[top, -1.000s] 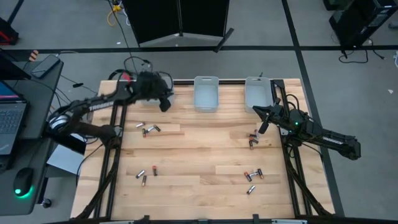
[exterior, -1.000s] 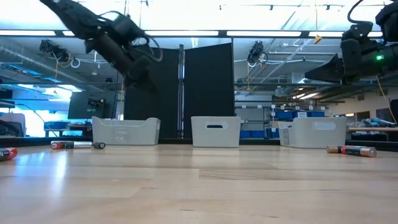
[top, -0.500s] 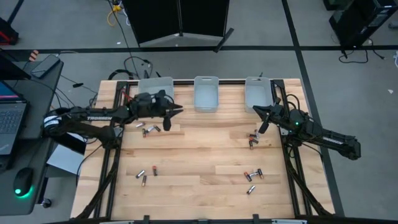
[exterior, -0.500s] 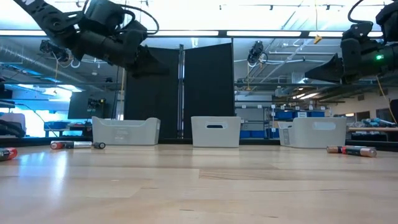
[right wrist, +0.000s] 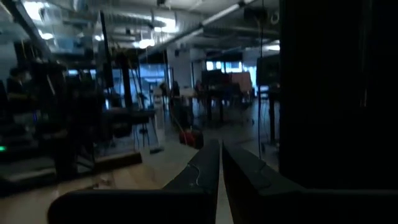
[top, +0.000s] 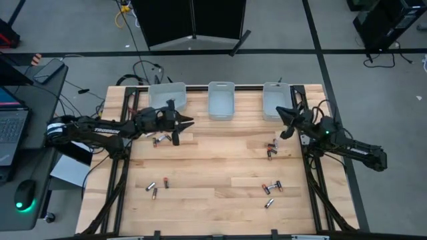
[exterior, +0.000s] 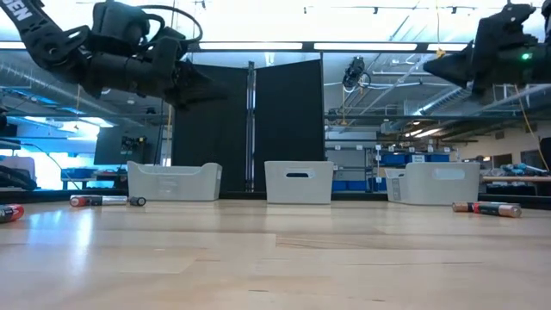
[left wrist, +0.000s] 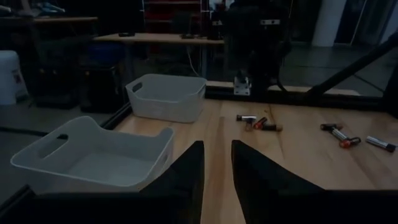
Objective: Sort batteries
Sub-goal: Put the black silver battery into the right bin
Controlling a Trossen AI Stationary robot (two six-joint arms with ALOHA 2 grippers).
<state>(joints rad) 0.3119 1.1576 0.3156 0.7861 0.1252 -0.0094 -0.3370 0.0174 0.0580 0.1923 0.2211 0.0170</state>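
Left gripper (top: 180, 127) hangs above the table (top: 213, 167), over the back-left area beside a small group of batteries (top: 160, 139); its fingers (left wrist: 186, 171) stand slightly spread, holding nothing. Right gripper (top: 285, 119) is raised near the right bin (top: 275, 100), fingers (right wrist: 205, 163) pressed almost together, empty. Further batteries lie loose on the table: a cluster at right (top: 271, 149), a group front-left (top: 156, 186), another front-right (top: 271, 190). Left bin (top: 167, 94) and centre bin (top: 221, 100) stand along the back edge.
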